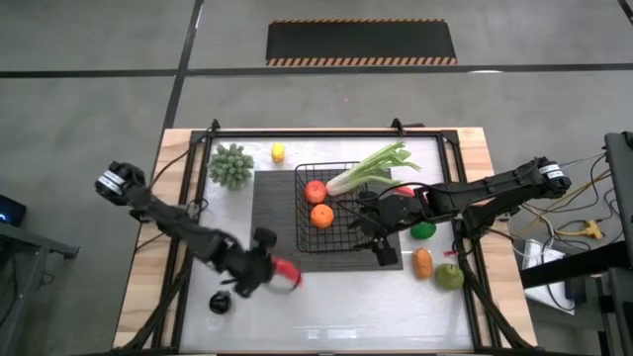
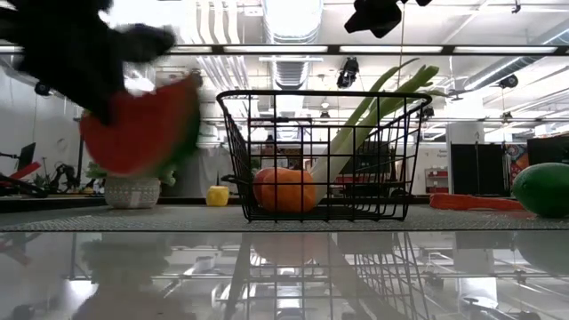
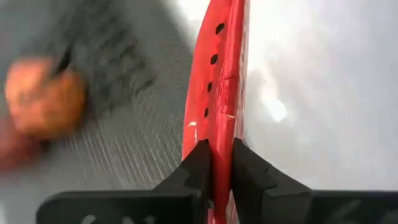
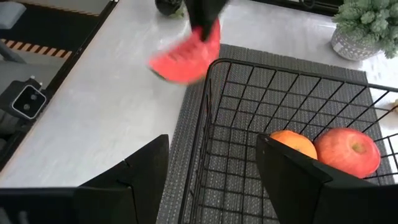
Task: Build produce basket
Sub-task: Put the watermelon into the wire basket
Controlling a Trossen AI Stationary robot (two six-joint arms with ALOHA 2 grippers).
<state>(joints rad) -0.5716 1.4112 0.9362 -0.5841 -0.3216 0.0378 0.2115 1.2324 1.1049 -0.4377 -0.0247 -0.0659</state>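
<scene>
Left pincer [image 1: 280, 274]: positioned over the near-left part of the counter [image 1: 336, 311], just off the near-left corner of the ribbed mat [image 1: 272, 222]. Its fingers [image 3: 196, 163] are clamped tight on a red watermelon slice [image 1: 287, 272], gripped edge-on; the left wrist view shows the thin red wedge with dark seeds pinched between both fingers. In the low view the slice [image 2: 142, 129] hangs clear of the counter surface, left of the basket.

Basket [image 1: 348, 168]: black wire mesh, standing on the mat at mid-counter. Contents: a red apple [image 1: 316, 191], an orange [image 1: 321, 216] just beside it, and a leek [image 1: 371, 166] leaning out over the far-right rim.

Right pincer [image 1: 381, 237]: held over the near-right portion of the basket, jaws standing apart, nothing between them. The right wrist view shows its fingers [image 4: 140, 180] straddling the basket's rim, with the apple [image 4: 348, 151] and orange [image 4: 292, 144] below.

Outside the basket, right side of counter: a green round piece [image 1: 423, 230], a carrot-like orange piece [image 1: 423, 262], a green pear [image 1: 450, 276]. Far side: a small yellow piece [image 1: 278, 152] and a potted green plant [image 1: 230, 165]. Near-left: a dark piece [image 1: 220, 303] lies on the counter, close to the left pincer.
</scene>
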